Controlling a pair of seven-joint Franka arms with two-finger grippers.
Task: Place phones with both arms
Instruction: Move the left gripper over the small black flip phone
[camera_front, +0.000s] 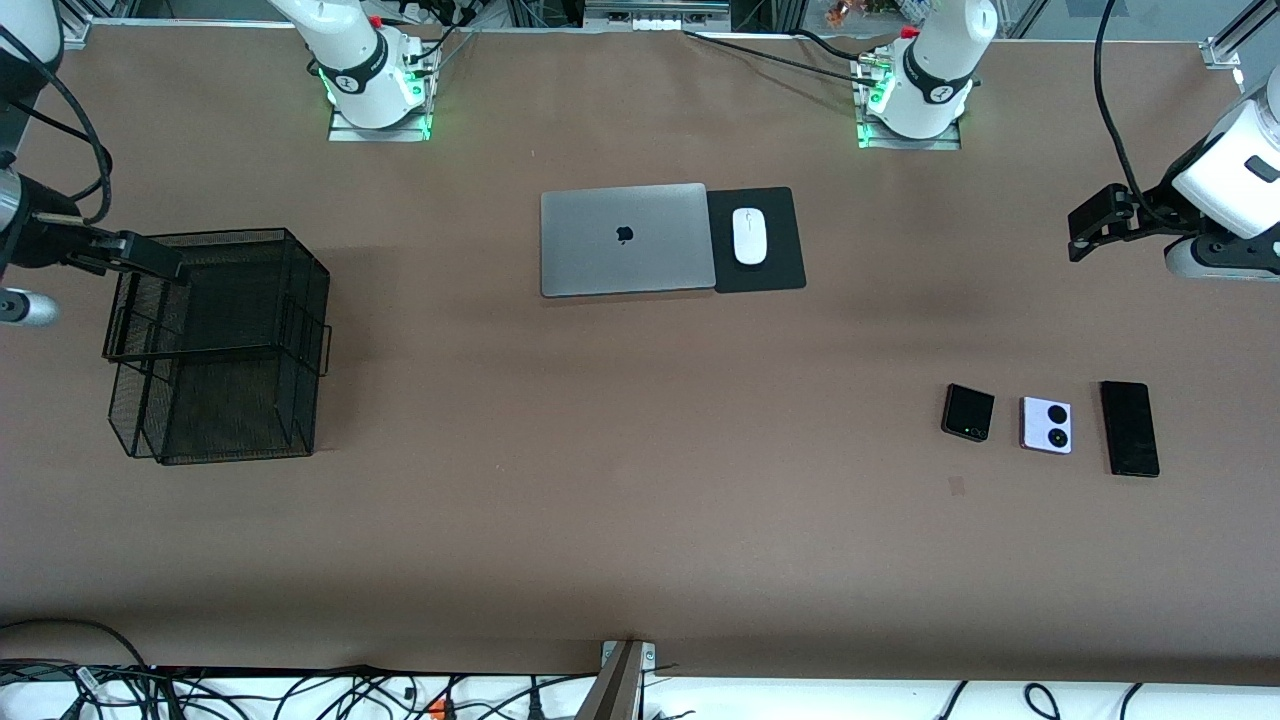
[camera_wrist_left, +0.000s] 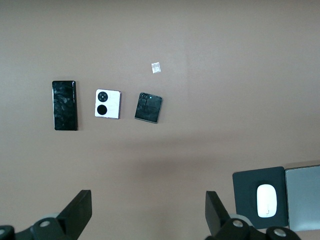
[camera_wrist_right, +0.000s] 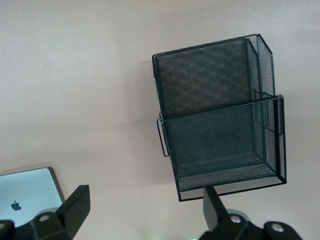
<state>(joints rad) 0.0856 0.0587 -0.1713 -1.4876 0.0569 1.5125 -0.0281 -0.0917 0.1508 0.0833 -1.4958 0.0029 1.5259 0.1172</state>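
Three phones lie in a row on the brown table toward the left arm's end: a small black folded one (camera_front: 968, 412), a lilac-white one with two black circles (camera_front: 1046, 425), and a long black slab (camera_front: 1129, 428). In the left wrist view they show as the slab, the lilac-white one (camera_wrist_left: 108, 104) and the folded one. My left gripper (camera_front: 1090, 225) (camera_wrist_left: 148, 215) is open and empty, high over bare table, apart from the phones. My right gripper (camera_front: 150, 260) (camera_wrist_right: 145, 212) is open and empty, over the edge of the black mesh basket (camera_front: 215, 345) (camera_wrist_right: 220, 120).
A closed grey laptop (camera_front: 625, 238) (camera_wrist_left: 302, 197) (camera_wrist_right: 27, 197) lies mid-table, farther from the front camera than the phones. Beside it a white mouse (camera_front: 748, 236) (camera_wrist_left: 266, 200) sits on a black pad (camera_front: 775, 270). A small tape mark (camera_front: 957, 486) (camera_wrist_left: 155, 67) lies near the folded phone.
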